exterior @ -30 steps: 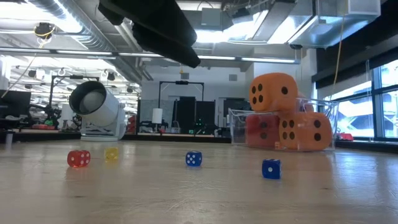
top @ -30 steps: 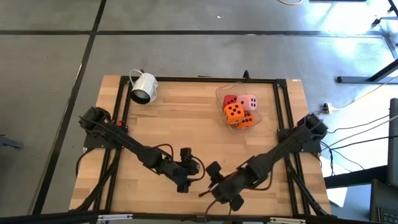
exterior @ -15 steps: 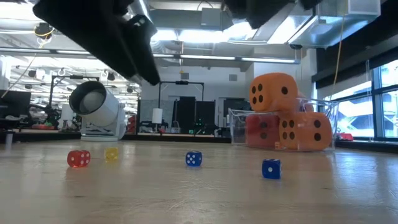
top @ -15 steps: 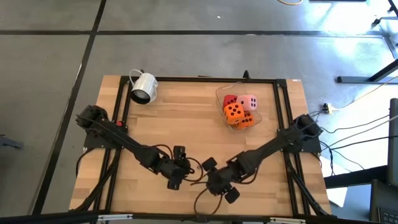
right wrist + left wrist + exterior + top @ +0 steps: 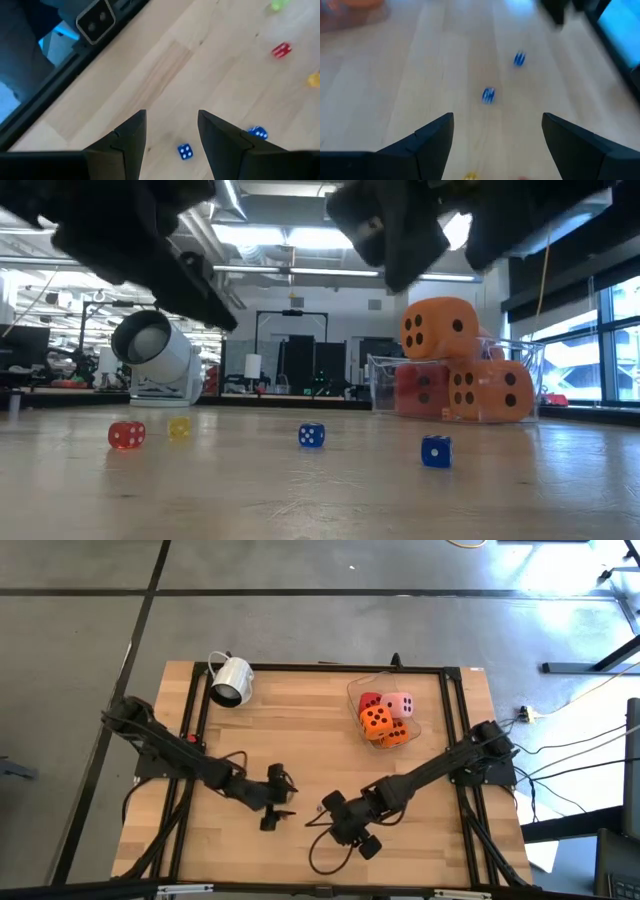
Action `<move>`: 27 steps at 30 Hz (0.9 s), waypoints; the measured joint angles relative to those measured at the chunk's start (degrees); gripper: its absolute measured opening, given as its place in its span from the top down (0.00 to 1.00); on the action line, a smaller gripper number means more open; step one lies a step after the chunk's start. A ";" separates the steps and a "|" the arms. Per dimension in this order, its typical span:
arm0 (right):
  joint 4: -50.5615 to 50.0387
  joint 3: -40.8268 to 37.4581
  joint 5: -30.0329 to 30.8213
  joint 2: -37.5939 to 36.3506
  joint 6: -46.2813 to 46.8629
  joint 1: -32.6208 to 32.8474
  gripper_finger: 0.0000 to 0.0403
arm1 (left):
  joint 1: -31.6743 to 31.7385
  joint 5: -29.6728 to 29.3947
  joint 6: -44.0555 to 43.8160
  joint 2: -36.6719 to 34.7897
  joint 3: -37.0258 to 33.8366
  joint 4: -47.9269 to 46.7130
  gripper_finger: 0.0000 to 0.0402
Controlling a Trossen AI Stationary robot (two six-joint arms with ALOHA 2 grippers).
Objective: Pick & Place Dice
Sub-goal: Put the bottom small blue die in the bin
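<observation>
The dice, soft cubes with dark pips, are piled in a clear container (image 5: 385, 720) at the far right: two orange (image 5: 376, 720) (image 5: 490, 390), one red (image 5: 369, 700) and one pink (image 5: 400, 704). One orange die (image 5: 440, 328) rests on top of the others. My left gripper (image 5: 285, 798) (image 5: 497, 135) hangs open above the table's middle near part. My right gripper (image 5: 338, 825) (image 5: 172, 135) hangs open just to its right. A tiny blue cube (image 5: 185, 151) lies on the wood below the gap between the right fingers, which stand clear of it.
Tiny coloured cubes are scattered on the wood: two blue (image 5: 488, 95) (image 5: 519, 59), red (image 5: 281, 50), yellow (image 5: 314, 79), green (image 5: 278, 5). A white mug (image 5: 230, 680) lies on its side at the far left. A dark frame rail (image 5: 300, 667) runs around the table.
My left gripper has gone toward the table's left edge and come lower. My right gripper has sunk toward the wood. Both have stayed open. The dice and the tiny cubes have not moved.
</observation>
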 joint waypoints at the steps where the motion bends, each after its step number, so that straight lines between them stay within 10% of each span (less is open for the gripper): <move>1: -0.06 -0.29 -0.60 0.00 -0.56 -0.08 0.56 | -0.03 -0.34 -0.33 -0.86 -1.27 2.41 0.27; 27: 10.15 -8.92 -11.46 -0.24 -4.63 -6.88 0.56 | -0.59 -1.08 3.28 -4.80 -3.29 12.13 0.27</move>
